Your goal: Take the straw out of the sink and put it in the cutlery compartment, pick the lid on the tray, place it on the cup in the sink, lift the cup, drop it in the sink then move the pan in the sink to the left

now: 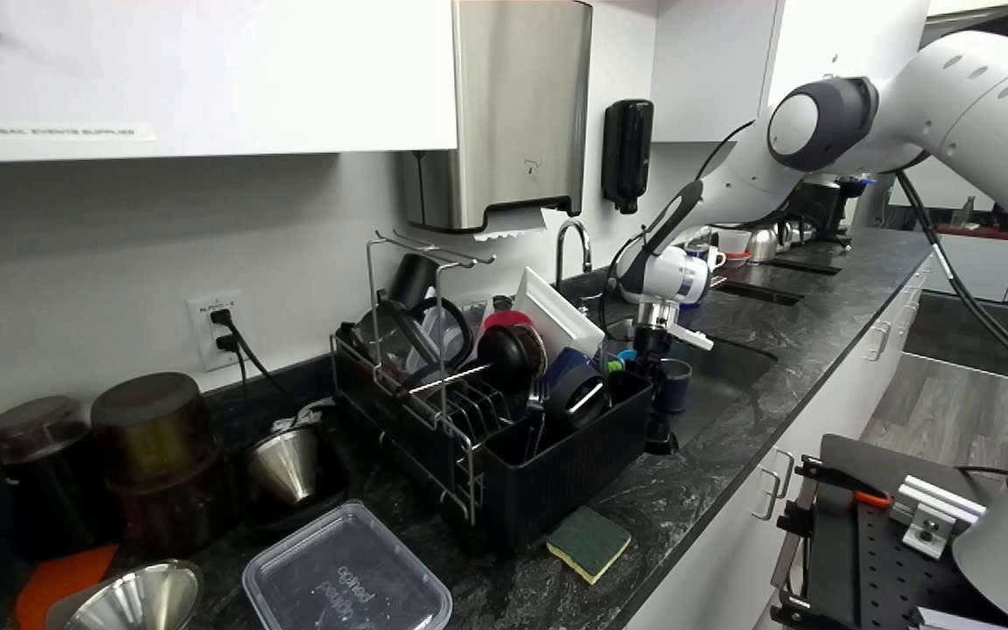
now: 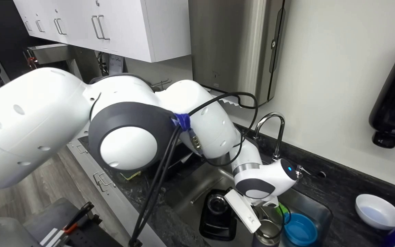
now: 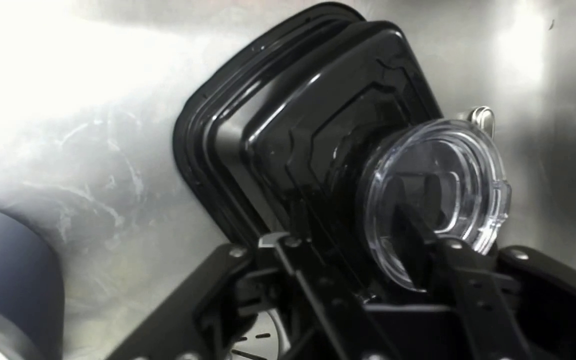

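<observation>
Clear plastic, the round lid [image 3: 440, 175] rests on the black rectangular plastic tray [image 3: 293, 135] in the steel sink [image 3: 118, 145]; your parted pincer [image 3: 353, 217] grips nothing, and off-centre closing could skid the lid.

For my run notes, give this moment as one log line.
end effector: open, at clear lid | lid: on black tray | blue cup: in sink, uncovered

sponge [image 1: 589, 541] on countertop [image 1: 661, 499]; faucet [image 2: 279, 137]; soap dispenser [image 1: 626, 153]; white bowl [image 2: 378, 211] upright
</observation>
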Action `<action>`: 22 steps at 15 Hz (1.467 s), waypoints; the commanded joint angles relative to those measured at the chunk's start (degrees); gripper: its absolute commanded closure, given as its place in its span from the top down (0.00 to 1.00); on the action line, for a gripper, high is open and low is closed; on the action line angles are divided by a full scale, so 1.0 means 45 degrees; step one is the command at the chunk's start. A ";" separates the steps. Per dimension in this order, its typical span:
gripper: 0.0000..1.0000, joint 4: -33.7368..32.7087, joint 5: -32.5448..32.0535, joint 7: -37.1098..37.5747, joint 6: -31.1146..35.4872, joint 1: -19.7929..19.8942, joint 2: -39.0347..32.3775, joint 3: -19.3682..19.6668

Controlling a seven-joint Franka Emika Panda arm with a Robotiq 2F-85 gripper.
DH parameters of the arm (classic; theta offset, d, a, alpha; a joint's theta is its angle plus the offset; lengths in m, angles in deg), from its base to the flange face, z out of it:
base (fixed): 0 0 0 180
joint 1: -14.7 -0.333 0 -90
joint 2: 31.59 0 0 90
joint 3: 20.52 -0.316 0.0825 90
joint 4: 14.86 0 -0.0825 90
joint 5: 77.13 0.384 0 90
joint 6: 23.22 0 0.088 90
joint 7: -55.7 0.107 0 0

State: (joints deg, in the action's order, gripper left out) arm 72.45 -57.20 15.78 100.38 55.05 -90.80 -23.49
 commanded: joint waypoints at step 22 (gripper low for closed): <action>0.02 0.0192 0.0442 -0.0014 -0.0162 0.1062 0.0842 -0.0114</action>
State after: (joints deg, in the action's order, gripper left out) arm 71.85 -56.17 15.92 100.19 58.83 -88.58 -23.75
